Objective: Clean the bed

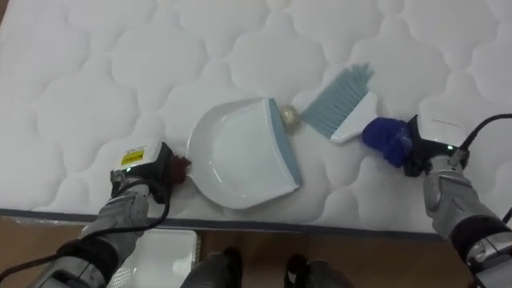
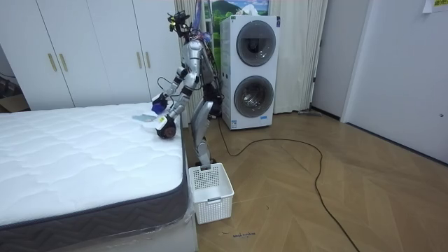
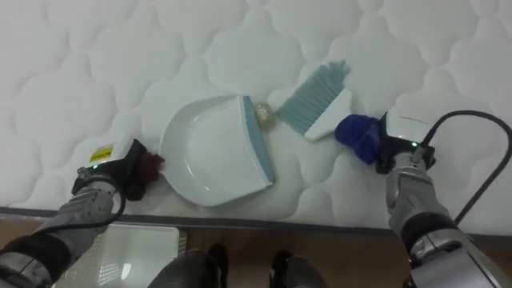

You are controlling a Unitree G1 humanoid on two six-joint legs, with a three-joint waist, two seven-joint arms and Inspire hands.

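Though well under way, seemingly not yet finished. Lying centre frame on the white mattress: a white dustpan, blue lip turned toward the upper right. Touching that lip, just outside the pan: one small crumpled ball, unswept. Right beside the ball, up and to the right: the teal bristles of a brush. Left to do, in all likelihood: sweep the ball in, lift the pan, tip it into the white basket at the bottom left, on the floor below the bed's edge. At the right edge, right hand clamped round the brush's handle. At the lower left, left hand curled on what looks like the pan's handle.
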